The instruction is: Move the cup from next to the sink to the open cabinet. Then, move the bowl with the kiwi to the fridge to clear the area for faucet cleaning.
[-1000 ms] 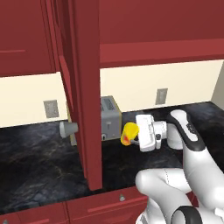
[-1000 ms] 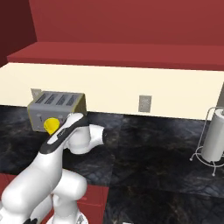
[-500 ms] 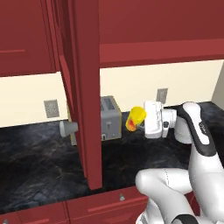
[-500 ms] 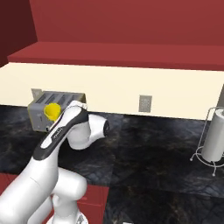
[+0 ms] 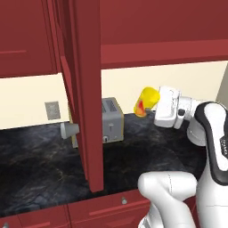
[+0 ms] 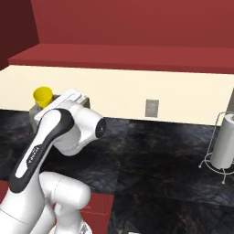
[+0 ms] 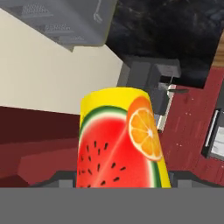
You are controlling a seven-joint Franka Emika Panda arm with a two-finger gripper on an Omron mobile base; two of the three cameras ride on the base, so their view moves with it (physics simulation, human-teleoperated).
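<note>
The yellow cup [image 5: 147,101] with its red-orange fruit print hangs in the air, tilted, with my gripper [image 5: 153,106] shut on its base. It is above the black counter [image 5: 40,169], to the right of the open cabinet's tall dark red door [image 5: 87,89], which stands edge-on. From the right base view the cup [image 6: 43,96] shows its open mouth above my wrist. The hand view has the cup [image 7: 118,140] close up, between the fingers. The sink, the bowl, the kiwi and the fridge are out of view.
A grey toaster [image 5: 111,119] stands on the counter against the cream wall, just below and left of the cup. A paper towel holder [image 6: 226,146] stands at the far right. Wall outlets [image 6: 152,108] sit on the backsplash. Dark red upper cabinets [image 5: 164,26] hang overhead.
My arm has lifted the cup upward and a little to the right, from toaster height to above it. The grip has not changed.
</note>
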